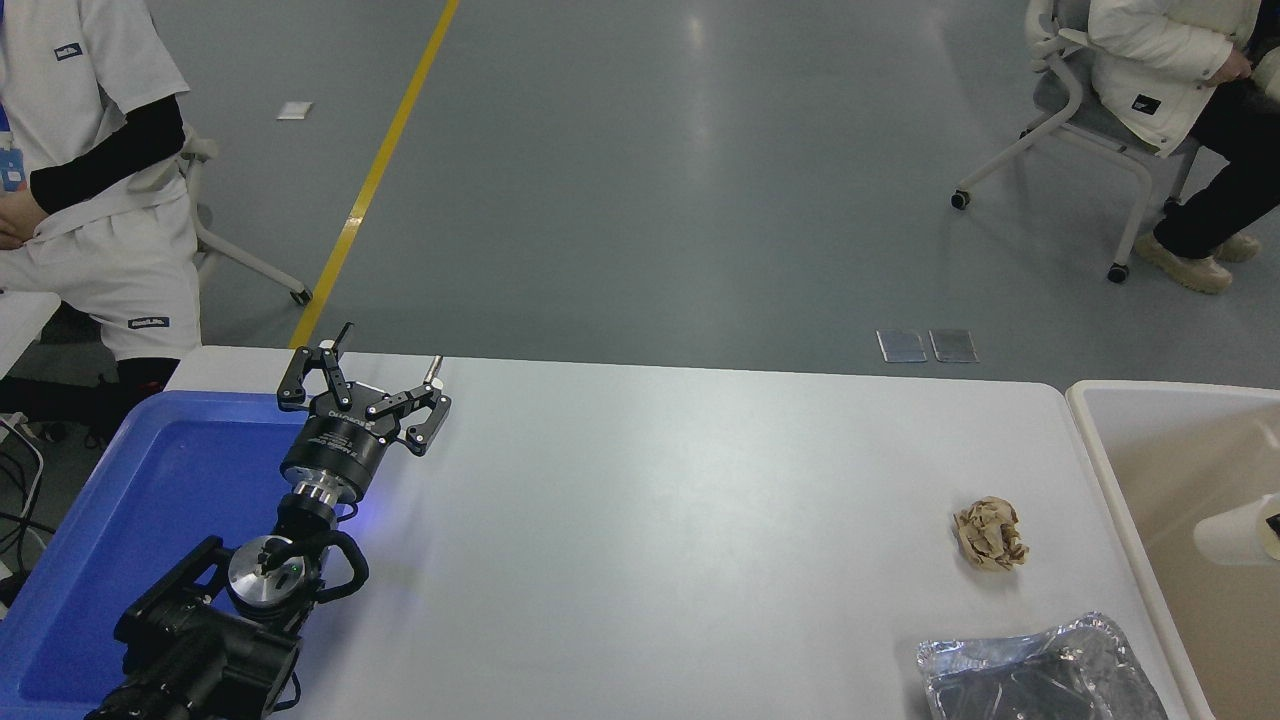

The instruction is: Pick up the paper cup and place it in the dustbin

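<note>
The paper cup [1232, 532] is white and lies on its side over the inside of the dustbin [1100, 440], the large beige tub at the table's right end. Its cream mouth points to the picture's right edge. Only a small black tip of my right gripper [1275, 522] shows there, at the cup's rim, and it seems to hold the cup. The rest of the right arm is out of view. My left gripper [385, 362] is open and empty, parked at the lower left over the edge of the blue tray.
A blue plastic tray [150, 500] lies at the table's left end under the left arm. A crumpled brown paper ball [990, 534] and a crinkled silver foil tray [1040, 672] lie near the dustbin. People sit at the far left and far right.
</note>
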